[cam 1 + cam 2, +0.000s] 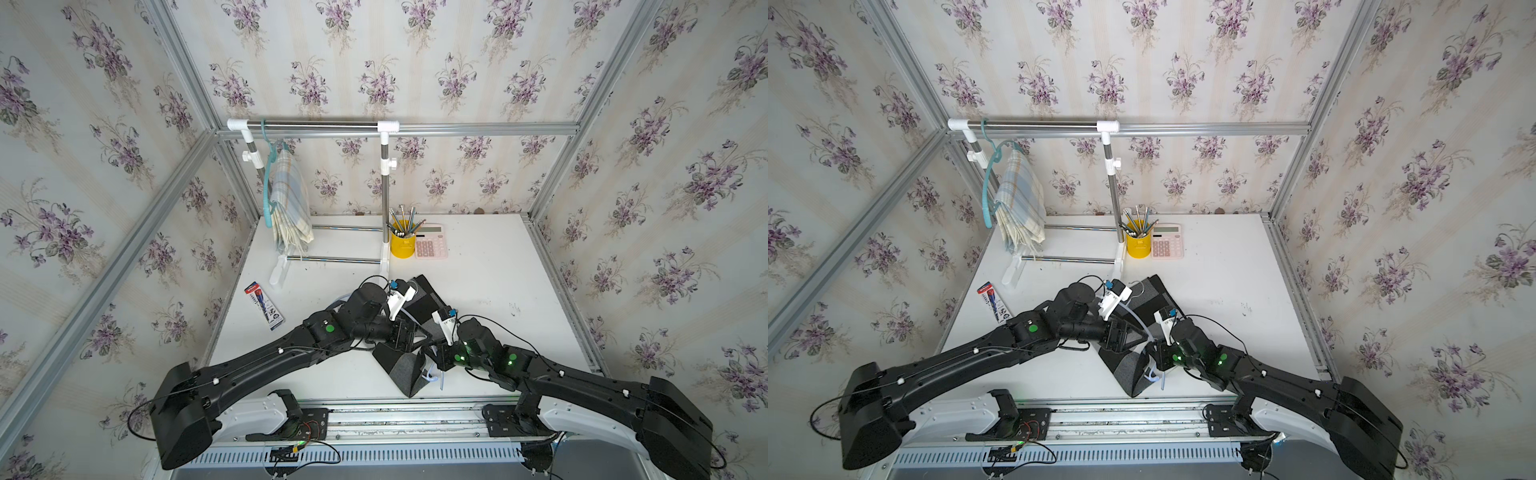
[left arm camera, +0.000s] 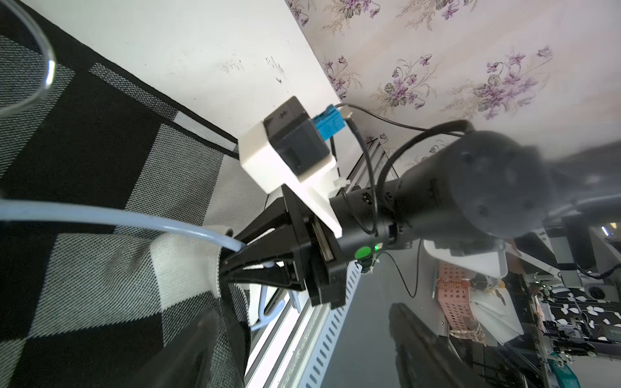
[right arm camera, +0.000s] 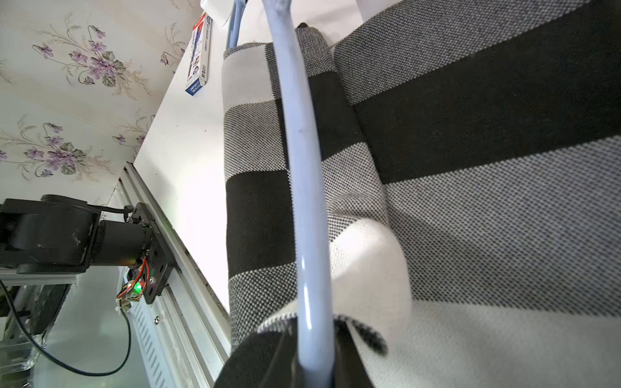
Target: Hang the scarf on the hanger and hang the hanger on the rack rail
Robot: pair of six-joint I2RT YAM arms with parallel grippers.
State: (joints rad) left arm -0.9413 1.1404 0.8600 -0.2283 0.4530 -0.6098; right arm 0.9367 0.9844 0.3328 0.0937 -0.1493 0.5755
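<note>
- Scarf [image 1: 401, 368], black, grey and white check, lies bunched on the table [image 1: 498, 291], near centre, between both arms.
- Pale blue hanger [image 3: 304, 168] lies across it, touching.
- Right claw [image 2: 232, 263] is pinched tight on the hanger's end.
- Left claw [image 1: 417, 337] is spread wide at the scarf.

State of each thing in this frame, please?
checked scarf: on the table, not hung
pale hanger: across checked scarf, gripped
right gripper: shut on pale hanger
left gripper: open
plaid cloth: hanging from teal hanger on rack
pencil cup: upright, full
</note>
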